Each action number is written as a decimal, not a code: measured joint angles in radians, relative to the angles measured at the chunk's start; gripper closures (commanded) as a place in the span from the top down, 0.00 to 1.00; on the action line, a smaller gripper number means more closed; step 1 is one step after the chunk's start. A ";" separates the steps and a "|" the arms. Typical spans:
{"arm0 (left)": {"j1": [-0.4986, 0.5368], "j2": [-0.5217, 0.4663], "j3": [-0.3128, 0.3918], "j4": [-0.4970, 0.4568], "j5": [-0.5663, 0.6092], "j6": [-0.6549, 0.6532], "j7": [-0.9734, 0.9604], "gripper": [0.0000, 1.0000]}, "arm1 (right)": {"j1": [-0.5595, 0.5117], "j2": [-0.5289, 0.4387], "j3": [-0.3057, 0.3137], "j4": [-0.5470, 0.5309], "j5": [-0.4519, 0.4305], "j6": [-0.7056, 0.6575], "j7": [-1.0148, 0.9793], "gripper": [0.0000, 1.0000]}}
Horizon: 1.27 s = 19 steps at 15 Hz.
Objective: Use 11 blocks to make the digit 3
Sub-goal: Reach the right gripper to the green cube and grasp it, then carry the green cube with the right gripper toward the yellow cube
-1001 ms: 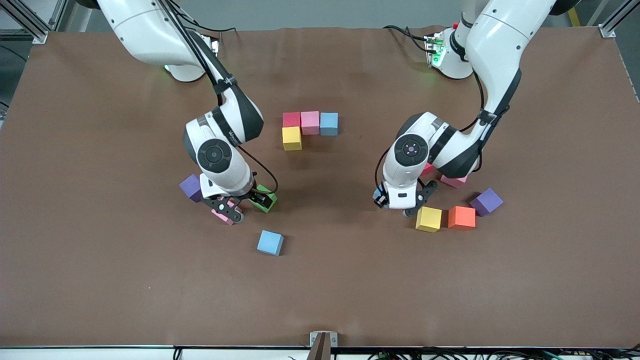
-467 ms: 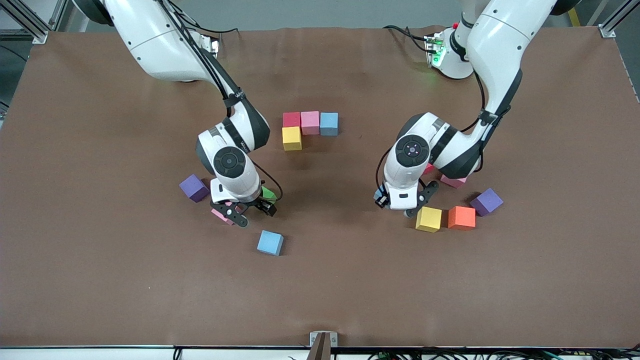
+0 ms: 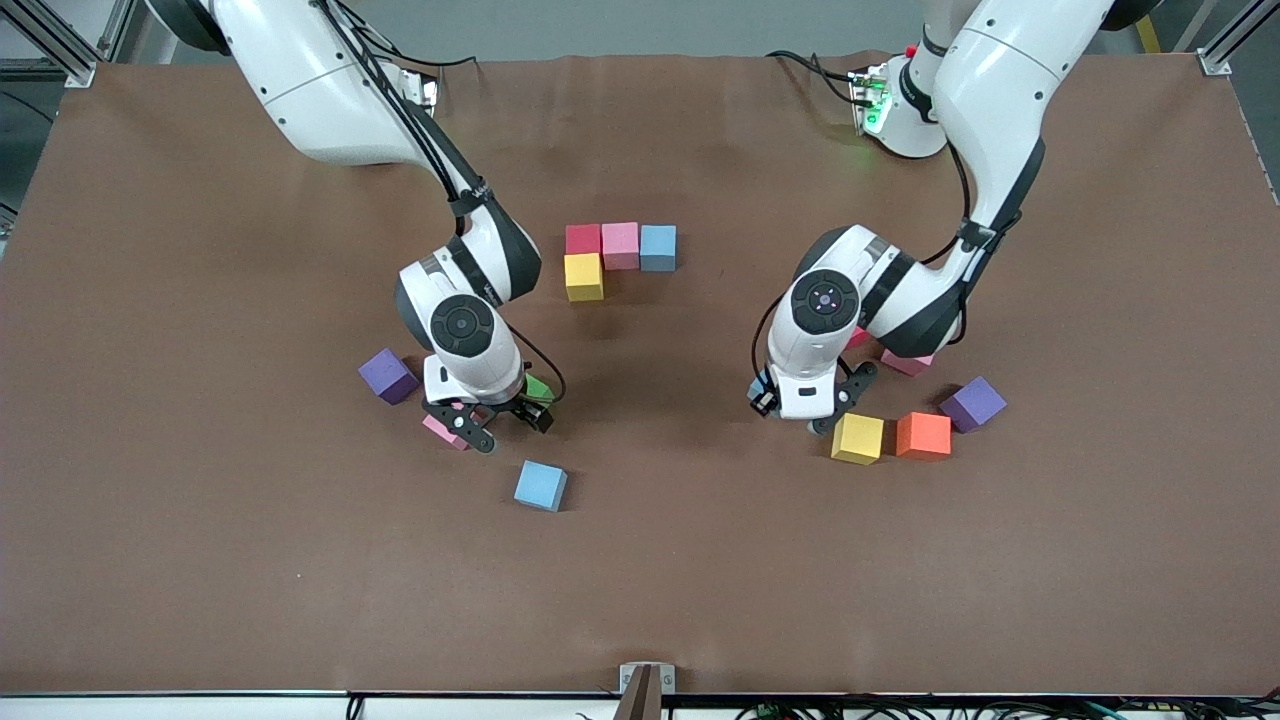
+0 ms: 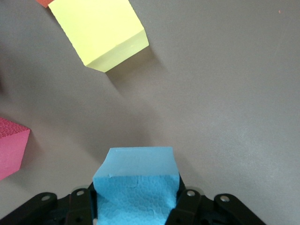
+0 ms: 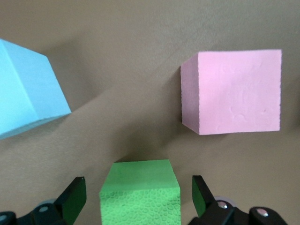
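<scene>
Blocks scattered in three groups on the brown table. At table centre, the started digit: red block, pink block and light blue block touching in one row, with yellow block touching the red one on the side nearer the front camera.

Toward the right arm's end from that yellow block, and nearer the camera: right gripper coming down above the table, fingers spread wide, straddling the green block without pinching it. Loose pink block just beside it. Lone blue block nearer the camera still. Purple cube off toward the right arm's end.

Toward the left arm's end from that yellow block: left gripper low, fingers pinching a light blue cube. Second yellow block and orange block side by side just beside it, second purple cube near the orange. Pink cube and a red one partly hidden under the left arm.
</scene>
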 measured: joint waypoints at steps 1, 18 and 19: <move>0.000 0.000 0.000 0.000 0.000 0.000 0.000 0.45 | 0.003 0.001 0.000 -0.008 0.000 0.008 0.004 0.93; 0.001 0.000 0.000 0.001 0.000 0.000 0.000 0.45 | 0.037 -0.052 0.052 -0.039 -0.008 -0.041 -0.411 0.04; 0.001 0.000 0.000 0.001 0.000 0.000 0.000 0.45 | 0.036 -0.062 0.065 -0.048 -0.008 -0.040 -0.444 0.04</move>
